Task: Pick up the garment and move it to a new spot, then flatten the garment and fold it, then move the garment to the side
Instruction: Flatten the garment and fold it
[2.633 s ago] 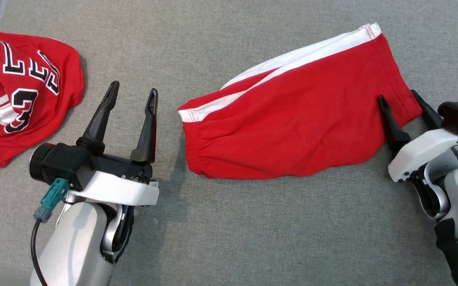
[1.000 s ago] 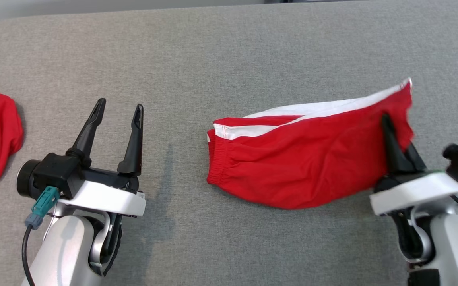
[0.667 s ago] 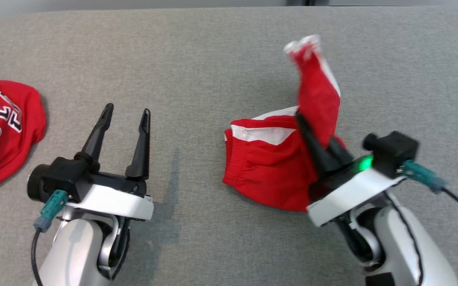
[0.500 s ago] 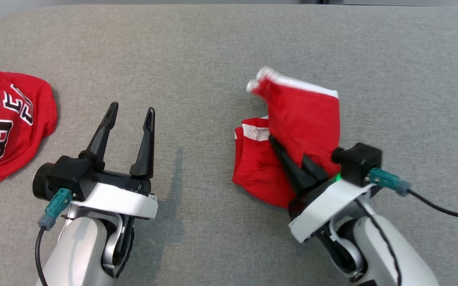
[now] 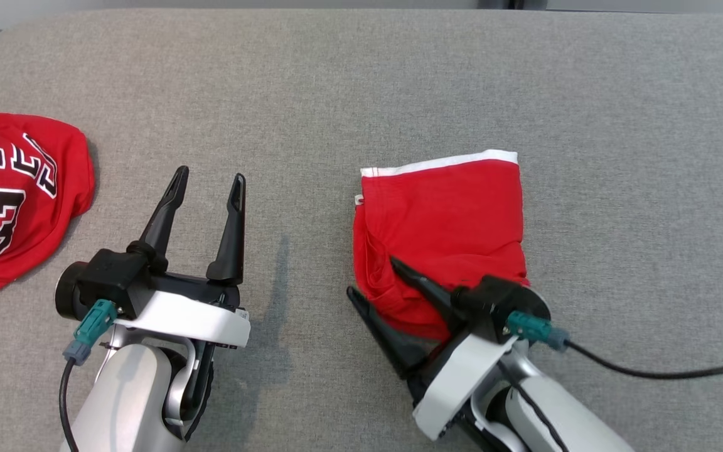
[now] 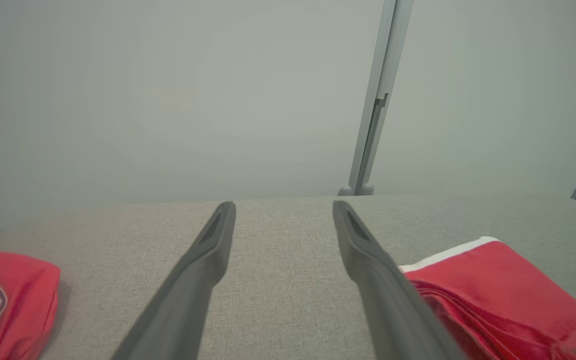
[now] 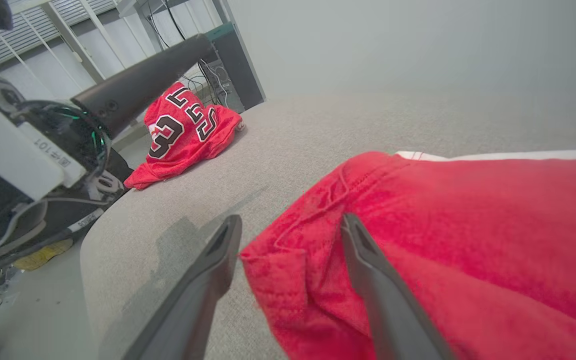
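Note:
The garment, red shorts (image 5: pixel 440 232) with a white stripe along the far edge, lies folded in half on the grey padded table (image 5: pixel 336 88). My right gripper (image 5: pixel 371 276) is open at its near-left corner, one finger over the cloth and the other beside it on the table. In the right wrist view a corner of the shorts (image 7: pixel 468 225) sits loose between the spread fingers of the right gripper (image 7: pixel 288 222). My left gripper (image 5: pixel 209 176) is open and empty, left of the shorts. The left wrist view has the left gripper (image 6: pixel 283 205) over bare table and the shorts (image 6: pixel 493 285) at right.
A crumpled red jersey (image 5: pixel 10 194) with black-and-white lettering lies at the table's left edge, seen too as the jersey (image 7: pixel 183 130) and the jersey (image 6: pixel 3 295). A black cable (image 5: pixel 663 370) trails right from my right wrist. A grey post (image 6: pixel 375 100) stands behind the table.
My right gripper, shut on the shorts' right end, swung it up and over to the left, laying it on the waistband half. It then opened and let go. The left arm stayed still.

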{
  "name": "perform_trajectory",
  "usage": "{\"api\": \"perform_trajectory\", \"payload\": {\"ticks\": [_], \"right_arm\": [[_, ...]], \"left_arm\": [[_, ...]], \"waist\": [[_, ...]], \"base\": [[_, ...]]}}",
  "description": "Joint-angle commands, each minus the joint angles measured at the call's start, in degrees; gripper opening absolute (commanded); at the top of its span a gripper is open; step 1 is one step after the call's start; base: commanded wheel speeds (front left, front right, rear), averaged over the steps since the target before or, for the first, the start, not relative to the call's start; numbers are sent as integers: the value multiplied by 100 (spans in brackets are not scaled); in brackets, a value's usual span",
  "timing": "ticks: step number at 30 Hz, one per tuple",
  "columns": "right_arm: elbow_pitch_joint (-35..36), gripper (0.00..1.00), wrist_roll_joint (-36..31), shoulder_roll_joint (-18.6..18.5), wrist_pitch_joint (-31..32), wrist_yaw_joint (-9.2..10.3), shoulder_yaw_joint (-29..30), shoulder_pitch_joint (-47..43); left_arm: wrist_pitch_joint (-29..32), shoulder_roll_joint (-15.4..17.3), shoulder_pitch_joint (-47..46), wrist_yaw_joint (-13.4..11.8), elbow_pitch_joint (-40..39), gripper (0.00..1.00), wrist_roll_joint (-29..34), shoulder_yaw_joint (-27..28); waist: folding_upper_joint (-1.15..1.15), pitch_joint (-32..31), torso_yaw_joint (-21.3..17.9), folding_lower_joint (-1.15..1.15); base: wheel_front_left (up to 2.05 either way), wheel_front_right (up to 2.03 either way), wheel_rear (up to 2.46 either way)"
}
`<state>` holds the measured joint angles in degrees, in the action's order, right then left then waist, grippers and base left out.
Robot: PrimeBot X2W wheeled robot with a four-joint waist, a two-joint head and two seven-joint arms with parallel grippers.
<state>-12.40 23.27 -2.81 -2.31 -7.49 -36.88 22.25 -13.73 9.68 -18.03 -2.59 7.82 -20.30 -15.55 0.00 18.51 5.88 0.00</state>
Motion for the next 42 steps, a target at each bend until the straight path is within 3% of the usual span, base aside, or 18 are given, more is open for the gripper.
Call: {"api": "perform_trajectory", "payload": {"ticks": [1,7,11,18,24,29,42], "right_arm": [[37,100,-57,-25,11,-1,-15,-79],[476,100,-161,-68,184,-1,-140,-530],[935,100,-225,-92,101,-1,144,-812],[1622,100,-444,-72,-24,-1,1194,-1112],[1788,100,-690,-55,-58,-1,2526,-1241],[1785,100,-889,-136,10,-1,3311,-1371],[1623,100,-919,-175,198,-1,4000,-2127]], "left_arm": [[-32,21,-29,-16,12,100,-25,18],[-45,54,86,-62,50,100,-34,36],[-39,109,148,-105,60,100,-57,77],[60,253,387,-264,-6,100,-65,175],[219,373,661,-418,-236,100,-9,200],[298,471,876,-496,-467,100,19,198],[401,633,1389,-565,-593,100,-60,202]], "waist": [[0,-22,-16,0],[0,-148,-102,0],[0,-261,-198,0],[0,-609,-410,0],[0,-949,-496,0],[0,-1183,-522,0],[0,-1662,-506,0]], "base": [[0,0,0],[0,0,0],[0,0,0],[0,0,0],[0,0,0],[0,0,0],[0,0,0]]}}
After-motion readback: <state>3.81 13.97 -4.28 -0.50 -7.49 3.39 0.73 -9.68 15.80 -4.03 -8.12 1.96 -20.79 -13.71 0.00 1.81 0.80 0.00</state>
